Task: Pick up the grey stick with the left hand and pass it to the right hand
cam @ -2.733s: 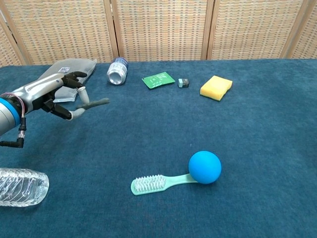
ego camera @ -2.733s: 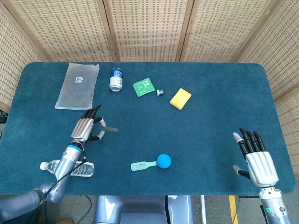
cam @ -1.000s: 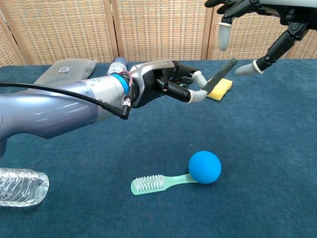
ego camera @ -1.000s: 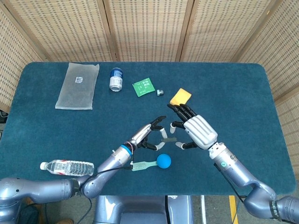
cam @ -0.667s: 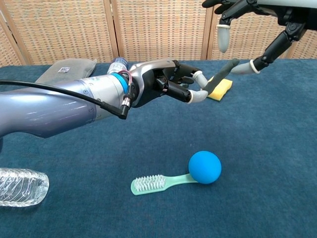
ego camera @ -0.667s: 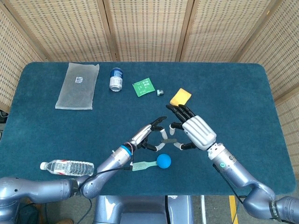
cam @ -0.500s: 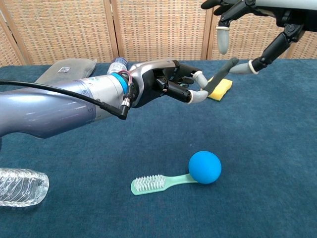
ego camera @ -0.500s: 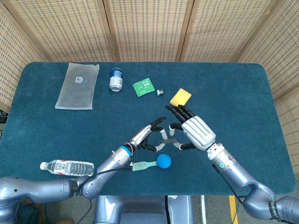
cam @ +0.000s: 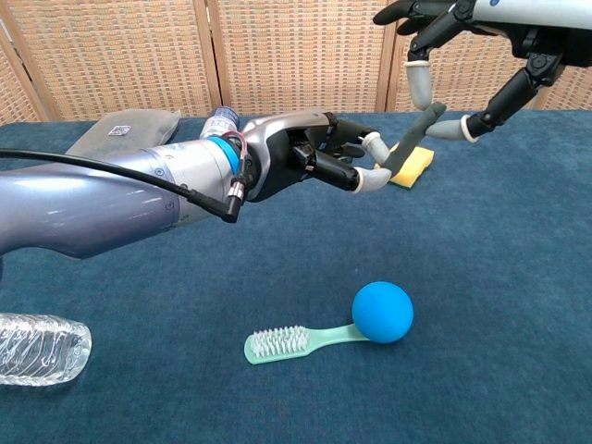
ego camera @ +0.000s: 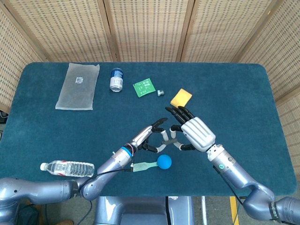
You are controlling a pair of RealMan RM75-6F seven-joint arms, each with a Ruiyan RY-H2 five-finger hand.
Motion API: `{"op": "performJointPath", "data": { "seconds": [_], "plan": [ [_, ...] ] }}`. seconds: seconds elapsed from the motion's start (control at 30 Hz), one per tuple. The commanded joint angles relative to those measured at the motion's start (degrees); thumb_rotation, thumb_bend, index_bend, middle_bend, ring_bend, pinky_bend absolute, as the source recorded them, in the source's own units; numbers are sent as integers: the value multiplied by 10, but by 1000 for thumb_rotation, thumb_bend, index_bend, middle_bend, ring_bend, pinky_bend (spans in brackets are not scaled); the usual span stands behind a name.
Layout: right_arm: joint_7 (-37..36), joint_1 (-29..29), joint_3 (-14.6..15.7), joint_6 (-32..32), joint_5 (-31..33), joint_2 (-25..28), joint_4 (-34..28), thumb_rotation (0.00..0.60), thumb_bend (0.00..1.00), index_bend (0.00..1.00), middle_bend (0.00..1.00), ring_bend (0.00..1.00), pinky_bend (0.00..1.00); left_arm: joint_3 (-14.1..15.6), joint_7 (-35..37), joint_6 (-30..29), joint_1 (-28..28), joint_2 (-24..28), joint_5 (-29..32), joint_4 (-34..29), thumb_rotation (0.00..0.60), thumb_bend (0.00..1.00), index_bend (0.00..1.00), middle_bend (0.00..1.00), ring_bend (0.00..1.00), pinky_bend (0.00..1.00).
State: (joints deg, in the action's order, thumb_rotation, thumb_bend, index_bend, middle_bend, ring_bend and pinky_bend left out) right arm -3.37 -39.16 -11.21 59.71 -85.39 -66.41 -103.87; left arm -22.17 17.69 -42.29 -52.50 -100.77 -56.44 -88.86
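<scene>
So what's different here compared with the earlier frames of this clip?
The left hand carried the grey stick from the table's left side to the middle and holds it raised. The right hand came in from the right edge, and its fingers are closing around the stick's far end; both hands now touch it. The blue ball, toothbrush, sponge, can and bottle stayed put.

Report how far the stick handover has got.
Done: the left hand has the grey stick off the table and holds it up above the blue ball. In hand: the right hand is closing two fingertips on the stick's far end. Left: the left hand has not yet let go.
</scene>
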Motion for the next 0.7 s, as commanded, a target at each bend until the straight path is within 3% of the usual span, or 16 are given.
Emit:
{"op": "performJointPath", "data": {
  "seconds": [0.03,0.23,0.4,0.7],
  "plan": [
    [-3,0,1,2,-2,-1,2,600,439,604,0,0,0,0,-1,0,-1,0,1,0,600,421,749,0,0,0],
    [-1,1,4,4,-3,1,5,600,506,621,13,0,0,2,1,-2,0,0,0,-4,600,422,749,0,0,0],
    [-3,3,8,11,-11,-1,5,600,647,724,47,0,0,2,4,-3,1,-1,2,-4,600,422,749,0,0,0],
    [-10,4,13,19,-24,-1,9,600,706,830,55,0,0,1,2,-7,1,-2,5,-1,600,421,749,0,0,0]
  ]
}}
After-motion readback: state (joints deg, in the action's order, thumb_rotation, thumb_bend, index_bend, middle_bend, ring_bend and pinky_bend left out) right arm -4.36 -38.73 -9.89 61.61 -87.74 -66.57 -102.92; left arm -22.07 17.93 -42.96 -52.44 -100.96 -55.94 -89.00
